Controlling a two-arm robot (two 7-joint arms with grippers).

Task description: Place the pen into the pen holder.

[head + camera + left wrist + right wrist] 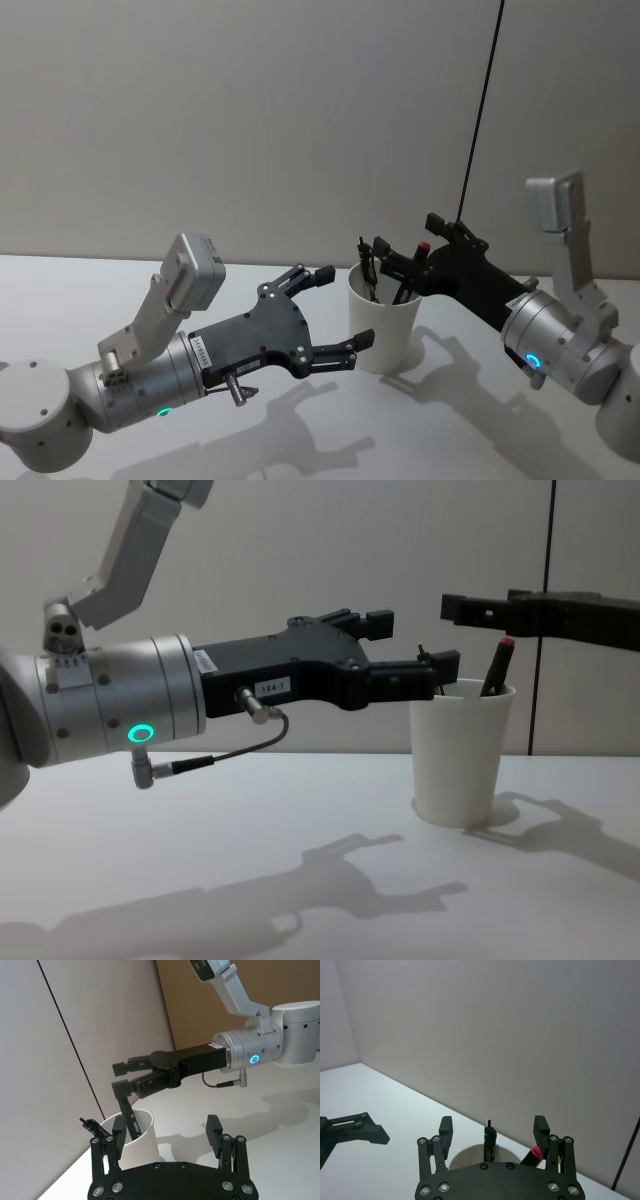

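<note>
White table (120,300), plain wall. Paper-cup pen holder (385,330) mid-table, pens (372,272) inside. Right gripper (385,262) spread above rim, release seemingly done; withdrawal next. Left gripper (335,310) open, flanking cup.

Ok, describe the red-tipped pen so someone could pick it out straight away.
On the white table a white paper cup stands between the two grippers. Several dark pens lean inside; the one you want rests against the rim nearest the right arm, alone in having a red tip.

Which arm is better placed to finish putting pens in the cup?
Right, probably. The right gripper hangs open directly over the pen holder, where pens stand. The left gripper is open beside the cup's wall.
</note>
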